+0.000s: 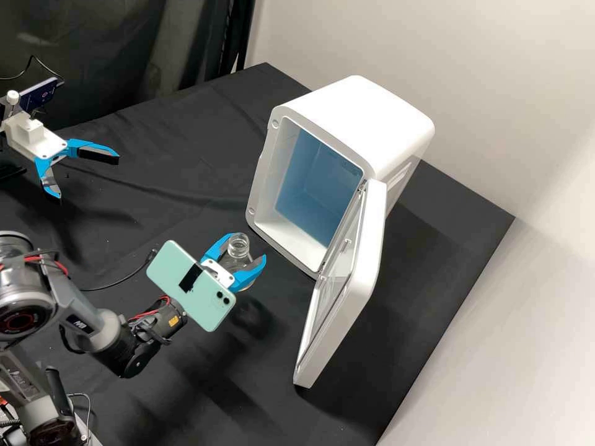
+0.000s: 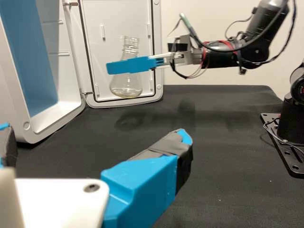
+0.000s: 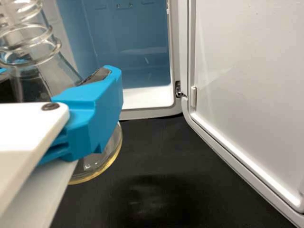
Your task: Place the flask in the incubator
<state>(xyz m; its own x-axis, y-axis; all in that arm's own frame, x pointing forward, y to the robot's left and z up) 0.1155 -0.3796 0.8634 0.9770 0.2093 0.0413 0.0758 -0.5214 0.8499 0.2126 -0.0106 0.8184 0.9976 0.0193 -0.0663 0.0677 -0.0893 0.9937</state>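
The right gripper (image 1: 240, 267) grasps the flask (image 1: 237, 246) above the bench (image 1: 186, 155), just before the open incubator (image 1: 372, 124), whose door (image 1: 347, 279) stands wide alongside. The left gripper (image 1: 83, 176) hangs well apart, 2 fingers (image 1: 93, 152) spread.

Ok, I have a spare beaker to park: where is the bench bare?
The bench is bare between the left gripper and the incubator, and nearer the camera between the right arm and the open door. It is crowded at the incubator's mouth, where the right gripper holds the flask.
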